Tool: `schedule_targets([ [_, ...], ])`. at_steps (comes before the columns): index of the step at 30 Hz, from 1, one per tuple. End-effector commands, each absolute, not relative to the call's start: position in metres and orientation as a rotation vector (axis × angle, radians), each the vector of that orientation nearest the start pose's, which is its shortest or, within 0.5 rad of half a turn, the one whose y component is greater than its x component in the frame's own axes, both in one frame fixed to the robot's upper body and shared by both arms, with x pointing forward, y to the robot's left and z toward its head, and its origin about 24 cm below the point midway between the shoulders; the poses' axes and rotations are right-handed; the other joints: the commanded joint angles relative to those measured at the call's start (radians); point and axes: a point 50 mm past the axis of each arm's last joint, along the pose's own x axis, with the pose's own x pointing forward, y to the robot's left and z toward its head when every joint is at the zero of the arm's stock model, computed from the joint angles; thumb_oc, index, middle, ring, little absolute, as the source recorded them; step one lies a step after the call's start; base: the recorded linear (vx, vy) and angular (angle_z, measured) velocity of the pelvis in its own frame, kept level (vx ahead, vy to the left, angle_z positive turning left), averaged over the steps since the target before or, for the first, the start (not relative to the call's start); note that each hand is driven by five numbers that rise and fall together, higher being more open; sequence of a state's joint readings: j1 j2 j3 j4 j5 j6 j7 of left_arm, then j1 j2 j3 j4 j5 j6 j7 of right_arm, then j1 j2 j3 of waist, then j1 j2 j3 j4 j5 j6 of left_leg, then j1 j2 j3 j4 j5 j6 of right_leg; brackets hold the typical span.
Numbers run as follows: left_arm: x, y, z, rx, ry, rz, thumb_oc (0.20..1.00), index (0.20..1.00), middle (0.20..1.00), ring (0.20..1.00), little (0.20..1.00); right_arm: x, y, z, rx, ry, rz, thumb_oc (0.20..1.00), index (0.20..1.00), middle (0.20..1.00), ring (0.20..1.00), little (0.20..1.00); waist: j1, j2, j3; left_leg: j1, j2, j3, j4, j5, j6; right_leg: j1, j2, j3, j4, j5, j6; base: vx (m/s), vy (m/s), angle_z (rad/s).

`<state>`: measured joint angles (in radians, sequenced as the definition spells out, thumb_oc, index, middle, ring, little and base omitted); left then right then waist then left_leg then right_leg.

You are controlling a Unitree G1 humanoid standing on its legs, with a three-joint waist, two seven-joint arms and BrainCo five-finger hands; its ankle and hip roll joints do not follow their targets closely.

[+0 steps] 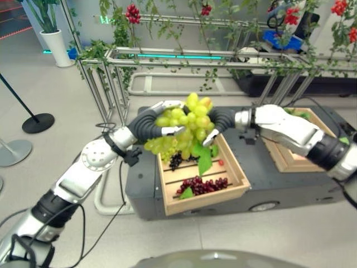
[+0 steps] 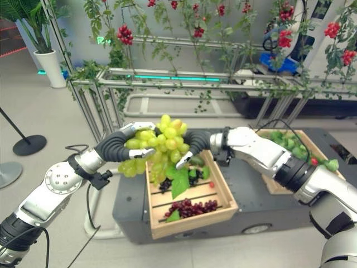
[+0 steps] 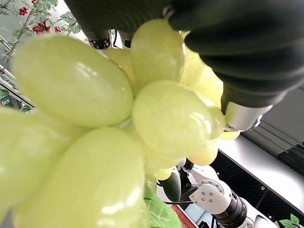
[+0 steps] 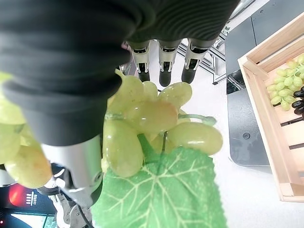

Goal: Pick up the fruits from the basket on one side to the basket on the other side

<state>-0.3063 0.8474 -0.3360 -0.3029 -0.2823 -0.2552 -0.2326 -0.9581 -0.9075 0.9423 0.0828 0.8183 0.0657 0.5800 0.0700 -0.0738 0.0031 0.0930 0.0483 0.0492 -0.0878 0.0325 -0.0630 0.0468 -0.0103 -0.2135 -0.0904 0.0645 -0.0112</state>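
Green grape bunch: held in the air between both hands, above the far left corner of the near crate; not touching the crate.
Bunch axis: long axis runs obliquely, from the top grapes down and toward the robot's left, where a lobe hangs lowest; green leaf hangs below, pointing down toward the crate.
Left hand: on the bunch's left side; arm reaches up from lower left, dark ribbed wrist bent toward the fruit.
Left fingers: curled round the bunch, one set over its top, one pressed under its middle; the left wrist view shows grapes right against the cover.
Right hand: on the bunch's right side; forearm comes in nearly level from the right, wrist bent inward.
Right fingers: curved over the grapes, thumb below near the leaf; closing on the bunch.
Near crate: wooden, slatted, on the dark table; holds dark red grapes at the front, black grapes further back.
Far crate: to the robot's right on the same table, holds green grapes.
Background: metal frame with vines and red berry clusters.
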Motion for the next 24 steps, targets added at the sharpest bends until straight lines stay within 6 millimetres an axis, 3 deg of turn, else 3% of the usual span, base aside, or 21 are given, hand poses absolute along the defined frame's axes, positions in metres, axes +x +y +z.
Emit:
schedule_targets([
  [1,0.251,0.137,0.211,0.63,-0.733,-0.741,0.2,0.2,0.2,0.2,0.2,0.3,-0.079,0.191,-0.46,-0.056,1.365,0.388,0.388,0.388,0.388,0.388,0.015,-0.041,-0.065,0.02,-0.047,-0.003,0.001,-0.05,0.03,0.012,-0.064,0.031,0.027,0.02,0.124,0.0,0.0,0.0],
  [2,0.251,0.136,0.211,0.63,-0.732,-0.745,0.2,0.2,0.2,0.2,0.2,0.3,-0.077,0.191,-0.456,-0.06,1.369,0.2,0.2,0.2,0.2,0.2,0.015,-0.04,-0.065,0.02,-0.047,-0.004,0.001,-0.05,0.03,0.013,-0.064,0.031,0.026,0.021,0.124,0.0,0.0,0.0],
  [24,0.25,0.139,0.203,0.63,-0.694,-0.748,0.2,0.2,0.2,0.2,0.2,0.303,-0.087,0.187,-0.439,-0.053,1.328,0.2,0.2,0.2,0.2,0.2,0.018,-0.043,-0.064,0.023,-0.045,-0.004,0.001,-0.054,0.033,0.015,-0.065,0.033,0.028,0.019,0.125,0.0,0.0,0.0],
])
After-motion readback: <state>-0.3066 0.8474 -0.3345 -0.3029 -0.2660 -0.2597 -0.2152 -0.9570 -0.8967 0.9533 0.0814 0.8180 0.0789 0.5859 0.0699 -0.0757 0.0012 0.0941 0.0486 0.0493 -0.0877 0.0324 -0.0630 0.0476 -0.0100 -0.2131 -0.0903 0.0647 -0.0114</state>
